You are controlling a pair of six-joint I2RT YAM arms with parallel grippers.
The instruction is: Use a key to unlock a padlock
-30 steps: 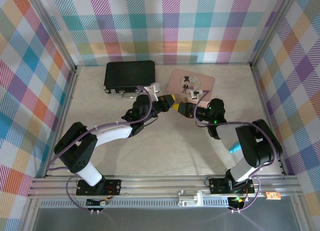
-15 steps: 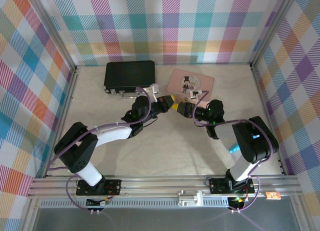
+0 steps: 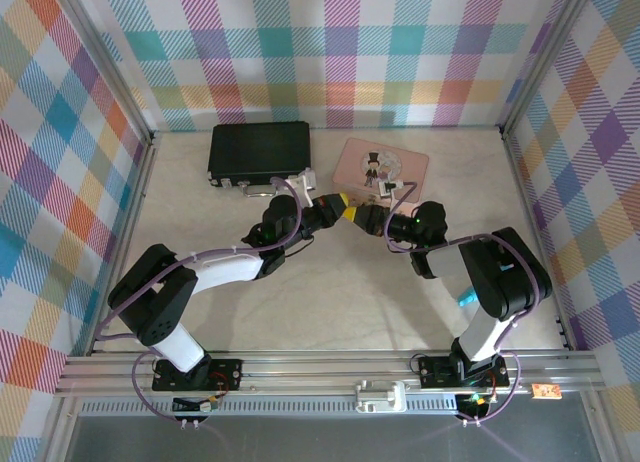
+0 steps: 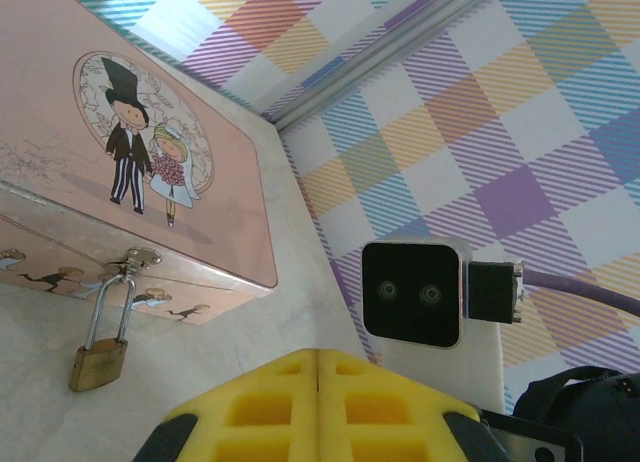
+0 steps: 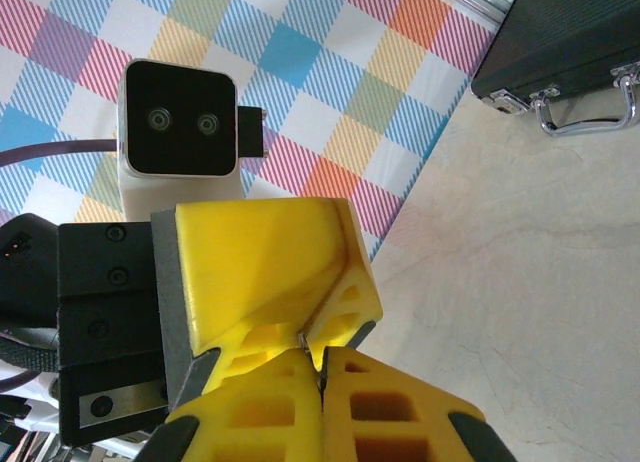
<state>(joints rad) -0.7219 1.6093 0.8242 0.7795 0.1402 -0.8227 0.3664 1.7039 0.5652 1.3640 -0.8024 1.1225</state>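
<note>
My left gripper (image 3: 345,209) and right gripper (image 3: 359,214) meet tip to tip in front of the pink tin (image 3: 380,165). In the right wrist view, a tiny silvery key (image 5: 303,336) shows as a sliver where the shut left gripper (image 5: 310,327) touches the shut right gripper (image 5: 322,364); both seem to pinch it. In the left wrist view, the left gripper (image 4: 318,357) is shut. There the small brass padlock (image 4: 98,366) hangs by its thin shackle from the hasp on the pink tin (image 4: 150,132), to the left of and beyond the fingertips.
A black case (image 3: 258,150) with metal latches lies at the back left, also seen as the black case (image 5: 570,42) in the right wrist view. Checked walls enclose the table on three sides. Bare table surface (image 3: 340,292) lies between the arms.
Both joined grippers have hardly moved, staying tip to tip. The right arm's elbow has swung a little inward.
</note>
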